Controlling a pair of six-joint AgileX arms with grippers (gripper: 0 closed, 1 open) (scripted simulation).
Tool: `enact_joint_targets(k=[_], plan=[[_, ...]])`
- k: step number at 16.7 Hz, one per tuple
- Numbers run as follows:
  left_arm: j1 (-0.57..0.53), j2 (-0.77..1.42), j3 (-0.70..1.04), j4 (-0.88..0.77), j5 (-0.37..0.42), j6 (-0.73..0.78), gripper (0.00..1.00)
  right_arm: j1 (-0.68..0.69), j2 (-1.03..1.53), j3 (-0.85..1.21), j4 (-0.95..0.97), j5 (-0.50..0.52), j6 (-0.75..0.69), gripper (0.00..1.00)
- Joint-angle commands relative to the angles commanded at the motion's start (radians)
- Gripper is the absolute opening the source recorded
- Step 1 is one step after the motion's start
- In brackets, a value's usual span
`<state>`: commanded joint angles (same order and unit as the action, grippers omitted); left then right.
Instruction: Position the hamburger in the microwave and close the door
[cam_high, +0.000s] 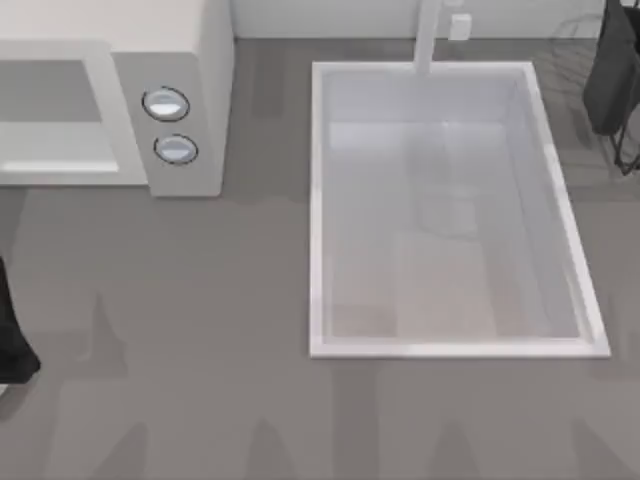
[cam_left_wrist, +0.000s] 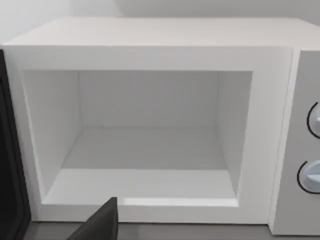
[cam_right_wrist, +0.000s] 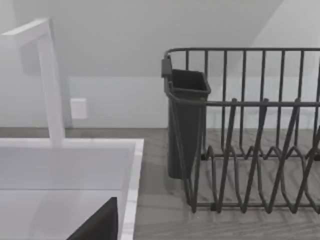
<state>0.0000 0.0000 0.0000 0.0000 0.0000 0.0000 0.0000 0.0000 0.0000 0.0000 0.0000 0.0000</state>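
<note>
The white microwave (cam_high: 190, 60) stands at the table's back left, with two round dials (cam_high: 166, 104) on its grey panel. Its cavity (cam_left_wrist: 145, 150) faces my left wrist camera and is bare inside. The door (cam_left_wrist: 9, 150) is swung open; its dark mesh window shows edge-on beside the cavity. The hamburger is out of view. My left arm (cam_high: 12, 335) sits at the table's left edge, in front of the microwave, and a dark part of its gripper (cam_left_wrist: 97, 225) shows in the left wrist view. My right arm (cam_high: 612, 70) is out of the top view, facing the sink and dish rack from the front.
A white rectangular sink basin (cam_high: 320, 200) with a white faucet (cam_high: 430, 35) takes up the middle and right of the table. A dark wire dish rack (cam_right_wrist: 250, 130) with a dark cup holder (cam_right_wrist: 185, 120) stands at the back right, ahead of the right arm.
</note>
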Motion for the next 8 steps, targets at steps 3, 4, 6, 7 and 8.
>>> enact_joint_targets(k=[3,4,6,7,8], plan=[[0.002,0.011,0.008,-0.008,0.000,0.004,1.00,0.000,0.000,0.000,0.000,0.000,0.000,1.00],[0.005,0.032,0.023,-0.023,-0.001,0.011,1.00,0.000,0.000,0.000,0.000,0.000,0.000,1.00],[0.014,0.106,0.074,-0.074,-0.002,0.034,1.00,0.000,0.000,0.000,0.000,0.000,0.000,1.00],[0.019,0.159,0.108,-0.107,-0.003,0.050,1.00,0.000,0.000,0.000,0.000,0.000,0.000,1.00],[0.025,0.221,0.147,-0.146,-0.003,0.067,1.00,0.000,0.000,0.000,0.000,0.000,0.000,1.00]])
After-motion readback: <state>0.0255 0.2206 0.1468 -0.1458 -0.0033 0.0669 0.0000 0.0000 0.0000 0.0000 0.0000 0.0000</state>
